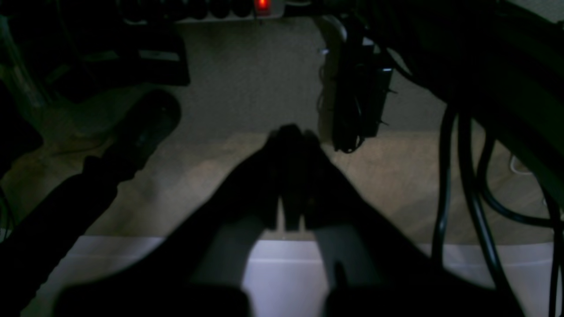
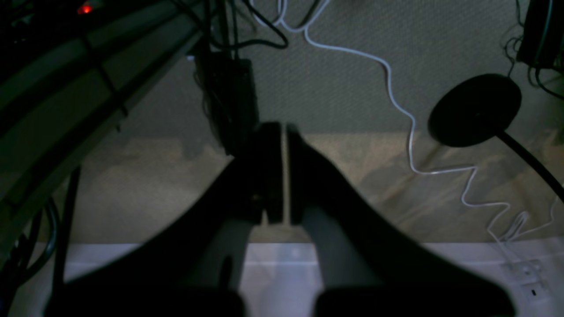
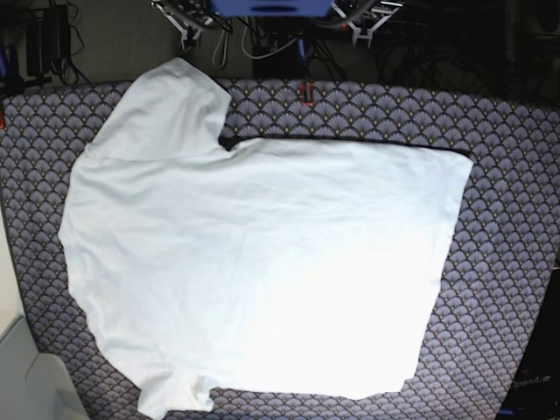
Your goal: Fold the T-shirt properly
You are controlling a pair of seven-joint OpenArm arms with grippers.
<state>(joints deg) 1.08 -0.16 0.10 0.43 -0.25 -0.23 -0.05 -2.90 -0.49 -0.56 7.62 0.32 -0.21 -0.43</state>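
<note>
White T-shirt spread flat on patterned cloth, left gripper and right gripper both closed, empty

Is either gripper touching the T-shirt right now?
Apart. Base view shows the T-shirt spread alone on the patterned table cover; both wrist views show the left gripper and right gripper shut, over floor.

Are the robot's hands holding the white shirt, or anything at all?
No, nothing is held. The left gripper and right gripper are both shut on nothing, away from the T-shirt, which lies spread flat on the patterned table.
</note>
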